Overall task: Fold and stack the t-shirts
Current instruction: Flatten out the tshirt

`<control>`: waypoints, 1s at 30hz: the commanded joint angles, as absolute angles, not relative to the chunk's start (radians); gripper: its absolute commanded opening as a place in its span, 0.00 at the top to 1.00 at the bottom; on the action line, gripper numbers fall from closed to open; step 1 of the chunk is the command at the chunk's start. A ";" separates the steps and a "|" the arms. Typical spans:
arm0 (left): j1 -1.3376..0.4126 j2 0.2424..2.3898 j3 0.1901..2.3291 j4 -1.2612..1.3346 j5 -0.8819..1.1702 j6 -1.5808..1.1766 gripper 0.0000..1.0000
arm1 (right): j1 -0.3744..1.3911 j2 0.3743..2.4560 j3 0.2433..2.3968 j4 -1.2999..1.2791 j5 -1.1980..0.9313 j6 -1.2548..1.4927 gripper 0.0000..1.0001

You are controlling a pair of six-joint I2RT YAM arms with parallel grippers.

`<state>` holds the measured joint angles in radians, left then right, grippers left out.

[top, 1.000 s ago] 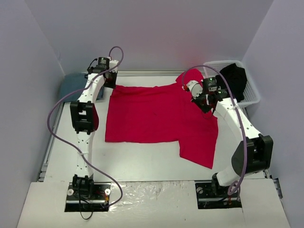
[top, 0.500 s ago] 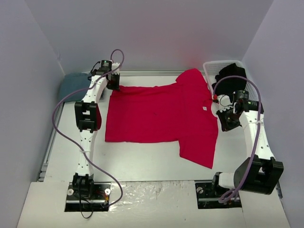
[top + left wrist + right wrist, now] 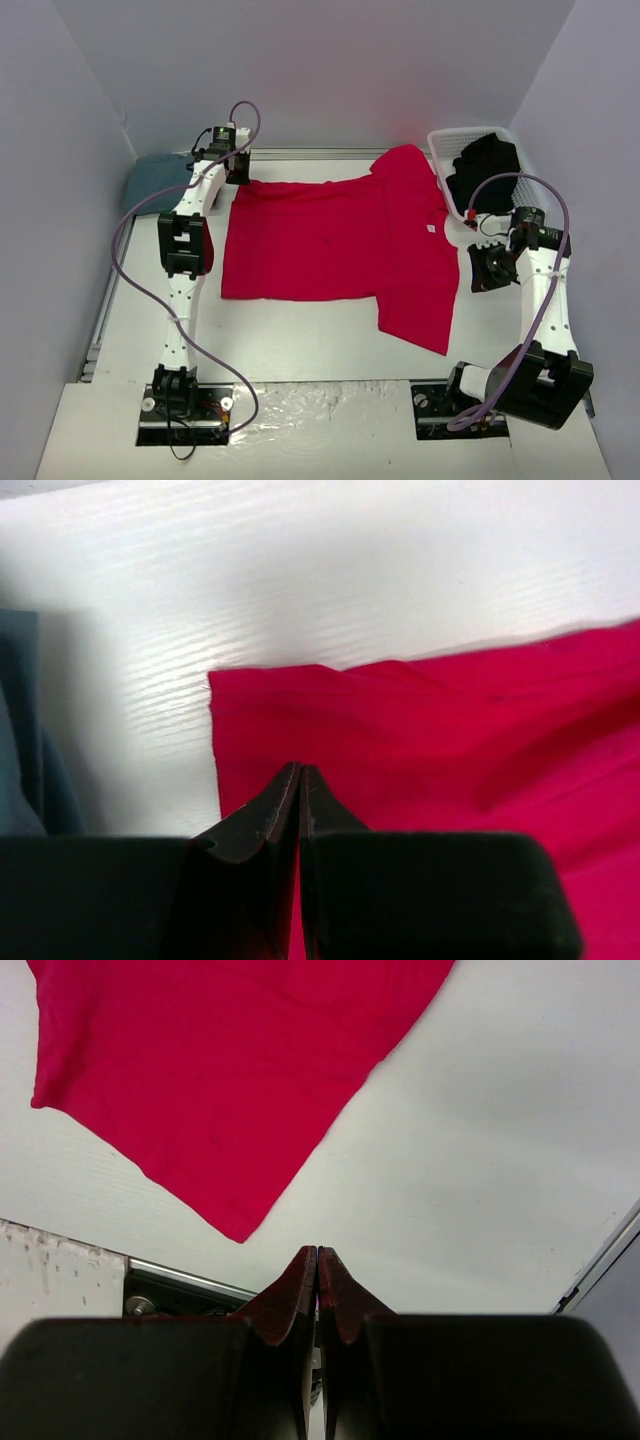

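We see the red t-shirt spread flat across the middle of the white surface, with the left claw closed tight at its far left corner. The right claw, also closed and empty, hovers over bare surface beside the shirt's right edge. The blue-grey t-shirt lies far left, and the black t-shirt sits in the basket.
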<state>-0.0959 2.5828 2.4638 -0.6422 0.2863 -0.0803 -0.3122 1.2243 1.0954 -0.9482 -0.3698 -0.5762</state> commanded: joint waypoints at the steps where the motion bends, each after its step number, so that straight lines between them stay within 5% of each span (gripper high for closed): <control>1: -0.087 2.572 2.477 -0.577 0.216 -0.098 0.98 | -0.328 1.195 1.112 -1.006 -0.405 -0.581 1.00; 30: -0.127 2.732 2.717 -0.741 0.084 -0.011 0.98 | -0.368 1.183 1.085 -0.999 -0.417 -0.594 1.00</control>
<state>-0.1188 2.7415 2.6701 -0.6876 0.1135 -0.0250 -0.3607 1.2011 1.0897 -0.9543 -0.4088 -0.5877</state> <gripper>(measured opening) 0.026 0.001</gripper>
